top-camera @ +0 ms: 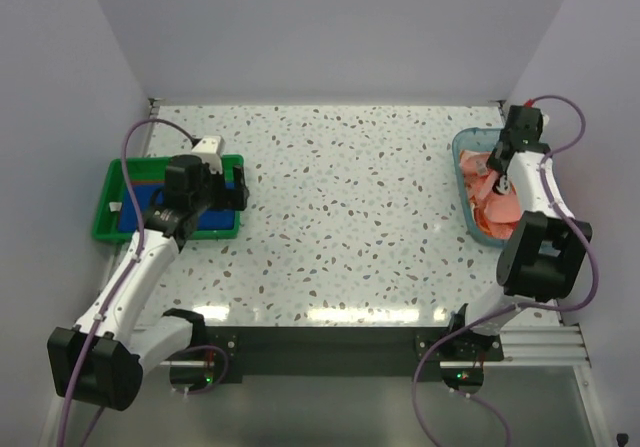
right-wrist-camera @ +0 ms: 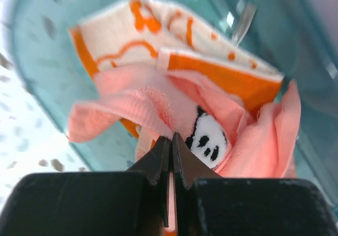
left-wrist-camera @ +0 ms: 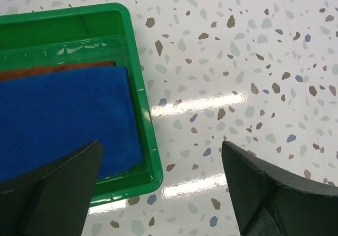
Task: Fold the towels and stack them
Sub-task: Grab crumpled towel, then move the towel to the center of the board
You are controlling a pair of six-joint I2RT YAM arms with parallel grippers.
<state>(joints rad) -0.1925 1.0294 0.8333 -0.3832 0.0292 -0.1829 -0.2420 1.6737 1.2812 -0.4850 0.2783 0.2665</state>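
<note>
While the left end effector (left-wrist-camera: 161,159) gapes idle, the right end effector (right-wrist-camera: 171,139) pinches the pink towel (right-wrist-camera: 132,101) just ahead, needing a clean lift next.

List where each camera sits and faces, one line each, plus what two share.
Top: above and behind, looking down at the table; both arms show.
Left wrist: looks down on the green tray and blue towel; open left gripper shows.
Right wrist: facing into the tub; right gripper pinches the pink towel.
Shared: top and left wrist see the tray.
</note>
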